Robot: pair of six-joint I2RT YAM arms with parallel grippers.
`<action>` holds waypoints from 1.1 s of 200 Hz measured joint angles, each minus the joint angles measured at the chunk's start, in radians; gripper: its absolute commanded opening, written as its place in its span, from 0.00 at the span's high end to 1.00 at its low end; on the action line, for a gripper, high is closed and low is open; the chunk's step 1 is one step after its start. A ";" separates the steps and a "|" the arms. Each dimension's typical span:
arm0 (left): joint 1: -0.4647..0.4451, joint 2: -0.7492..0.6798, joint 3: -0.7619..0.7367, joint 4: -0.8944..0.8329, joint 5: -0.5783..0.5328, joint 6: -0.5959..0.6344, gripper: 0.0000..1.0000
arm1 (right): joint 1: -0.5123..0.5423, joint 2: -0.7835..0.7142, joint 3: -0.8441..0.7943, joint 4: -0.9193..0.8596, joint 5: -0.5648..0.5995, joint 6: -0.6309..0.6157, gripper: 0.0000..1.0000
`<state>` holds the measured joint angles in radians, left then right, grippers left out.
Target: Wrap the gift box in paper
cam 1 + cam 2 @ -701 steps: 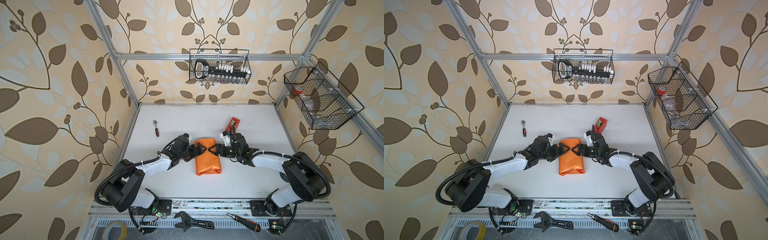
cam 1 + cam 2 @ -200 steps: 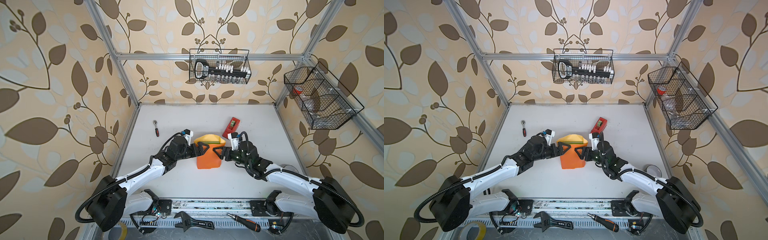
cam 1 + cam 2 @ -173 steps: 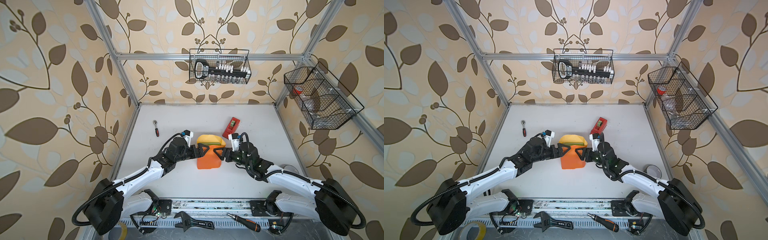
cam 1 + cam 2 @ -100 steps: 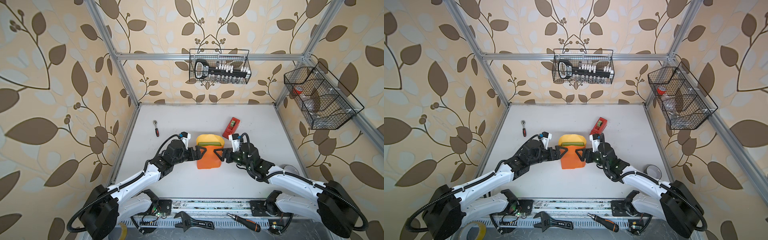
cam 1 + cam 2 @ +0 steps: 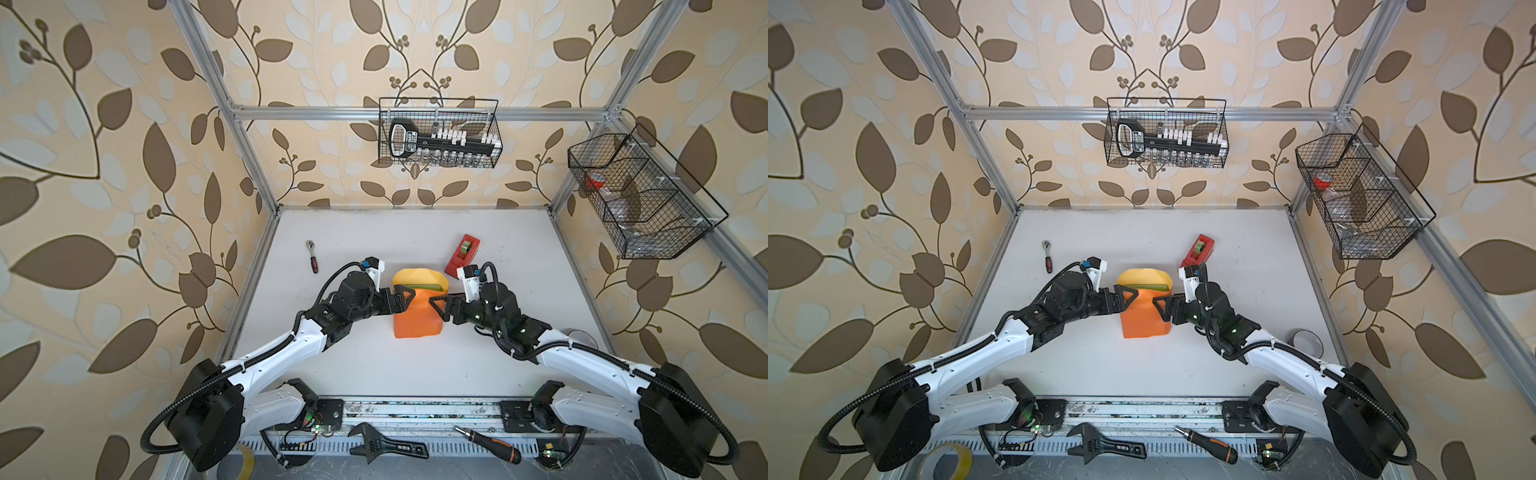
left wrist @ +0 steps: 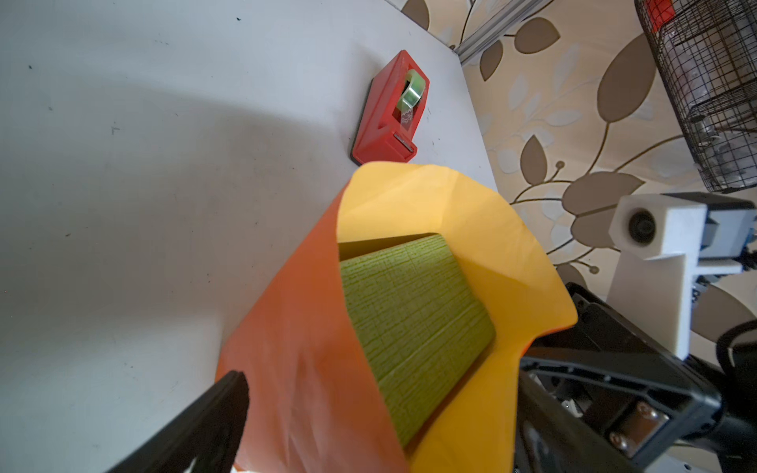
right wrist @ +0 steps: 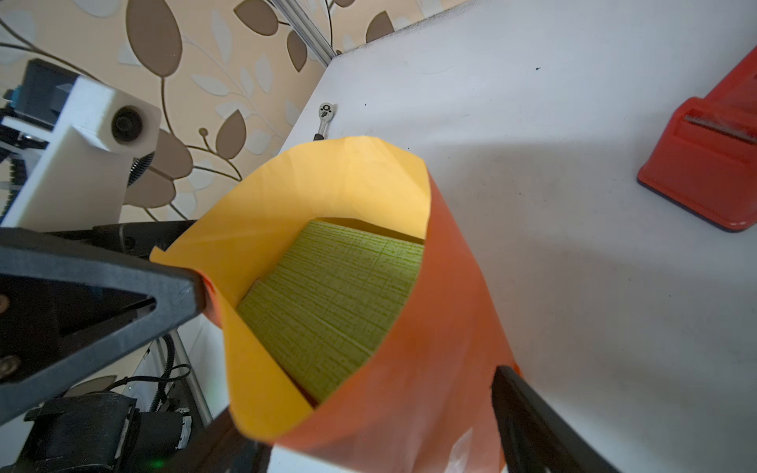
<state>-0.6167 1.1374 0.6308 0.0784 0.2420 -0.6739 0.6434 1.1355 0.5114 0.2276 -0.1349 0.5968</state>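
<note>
Ratchet wrench (image 5: 311, 257) with a red and black handle lies at the far left of the white table (image 5: 374, 365), well apart from the other things. To the right of it is the left gripper (image 5: 409, 297), at the left side of the paper, with its fingers spread fully wide. In the left wrist view one black finger (image 6: 217, 413) lies just beside the orange outer face, and in the right wrist view a fingertip (image 7: 180, 290) touches the yellow rim. As far as the views show, nothing is pinched. In the middle of the table stands the paper (image 5: 415, 322), rolled into a loose tube, orange outside and yellow inside, with its near end down at the table and its open mouth tilted up toward the far side. The gift box (image 6: 409, 323) sits inside this tube. In both top views only a thin green strip of it shows in the mouth, while both wrist views show its textured green face well. At the right side of the tube is the right gripper (image 5: 437, 305), its fingers also wide apart, with the tube between them and one finger (image 7: 520, 405) against the orange face. Whether they squeeze the paper I cannot tell. Near the far right corner of the tube lies the red tape dispenser (image 5: 463, 255), close to the paper but apart from it. On the right wall hangs a black wire basket (image 5: 648, 199).
</note>
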 measured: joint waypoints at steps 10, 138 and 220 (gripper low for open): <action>0.000 0.005 0.000 0.000 -0.001 0.002 0.01 | -0.001 0.014 0.009 0.000 0.000 0.000 0.16; -0.019 0.023 -0.063 0.056 -0.020 0.038 0.01 | -0.024 0.065 0.039 0.010 -0.015 -0.006 0.22; -0.019 0.066 -0.045 0.077 -0.094 0.035 0.04 | -0.025 0.121 0.075 0.000 -0.018 -0.027 0.18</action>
<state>-0.6361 1.2034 0.5861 0.1551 0.1478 -0.6388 0.6186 1.2564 0.5865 0.2279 -0.1524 0.5701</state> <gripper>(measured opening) 0.962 0.830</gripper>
